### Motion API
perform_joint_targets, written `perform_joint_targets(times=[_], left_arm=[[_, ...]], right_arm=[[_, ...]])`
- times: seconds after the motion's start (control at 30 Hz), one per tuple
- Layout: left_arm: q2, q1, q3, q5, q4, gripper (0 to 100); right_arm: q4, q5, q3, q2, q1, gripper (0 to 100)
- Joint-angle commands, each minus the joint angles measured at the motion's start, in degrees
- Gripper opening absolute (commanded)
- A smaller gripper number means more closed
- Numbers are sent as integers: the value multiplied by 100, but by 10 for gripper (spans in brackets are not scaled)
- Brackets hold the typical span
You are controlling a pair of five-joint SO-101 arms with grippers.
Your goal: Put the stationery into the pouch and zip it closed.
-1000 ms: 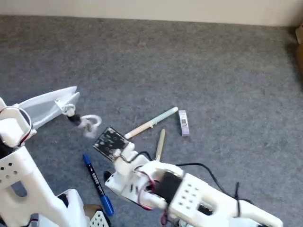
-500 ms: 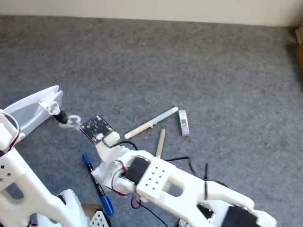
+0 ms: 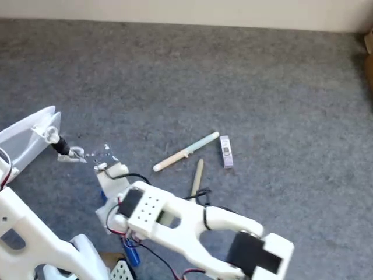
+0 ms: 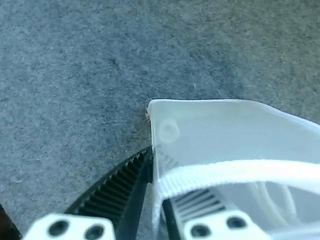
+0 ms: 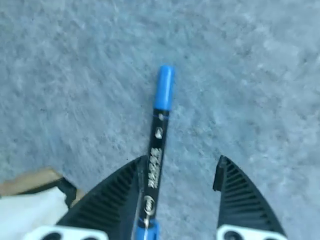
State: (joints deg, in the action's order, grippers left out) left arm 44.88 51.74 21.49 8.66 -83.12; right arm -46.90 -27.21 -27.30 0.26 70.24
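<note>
Our right gripper (image 5: 180, 165) has swung left, its jaws now spread over the blue marker (image 5: 159, 125) lying at the high view's lower left, while our left gripper (image 4: 157, 175), clamped on the translucent pouch (image 3: 26, 137), has pulled it toward the left edge, so grasping looks next.

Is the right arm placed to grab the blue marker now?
Probably yes: the right pincer is open over the blue marker, which lies bare on the carpet close by one finger.
</note>
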Motion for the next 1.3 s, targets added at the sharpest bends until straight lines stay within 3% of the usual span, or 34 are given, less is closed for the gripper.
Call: perform_joint_targets(times=[0.0,0.23,0.43,0.57,0.7,0.9,1.13,1.27], left_arm=[[31,57,-374,79,97,7],[31,57,-356,79,62,7],[31,57,-347,79,70,7],[31,57,-338,79,70,7],[31,57,-338,79,70,7],[31,13,-338,88,53,7],[40,-13,-374,281,53,7],[40,-400,-382,281,53,7]], right_arm=[[92,-70,796,347,75,202],[66,-44,1666,1587,22,189],[57,299,1798,1930,-268,1],[-13,721,1754,1921,-426,3],[-769,774,1798,1903,-523,4],[-1174,782,1727,1033,-716,4],[-1288,782,664,-312,-1007,4],[-1297,782,303,-884,-1244,4]])
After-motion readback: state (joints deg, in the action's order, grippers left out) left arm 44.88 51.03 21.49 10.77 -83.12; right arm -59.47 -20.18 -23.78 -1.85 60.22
